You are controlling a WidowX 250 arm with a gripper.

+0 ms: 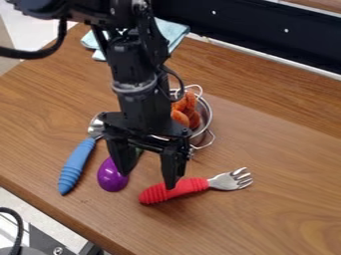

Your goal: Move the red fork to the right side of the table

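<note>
My gripper (148, 178) hangs over the front middle of the table, its two fingers spread apart. The fork (174, 190) lies with its red ribbed handle toward the left and its metal tines toward the right. In the view, the tip of the gripper's right finger overlaps the upper edge of the handle; whether they touch I cannot tell. The left finger stands in front of a purple object (112, 175), partly covering it. Wood-patterned table (286, 149) surface stretches to the right of the tines.
A spoon with a blue handle (77, 166) lies at the left. Behind the gripper stands a metal pot (204, 116) holding orange pieces (188, 110), partly hidden by the arm. A light blue cloth (170, 31) lies at the back. The table's front edge (57, 218) runs along the lower left.
</note>
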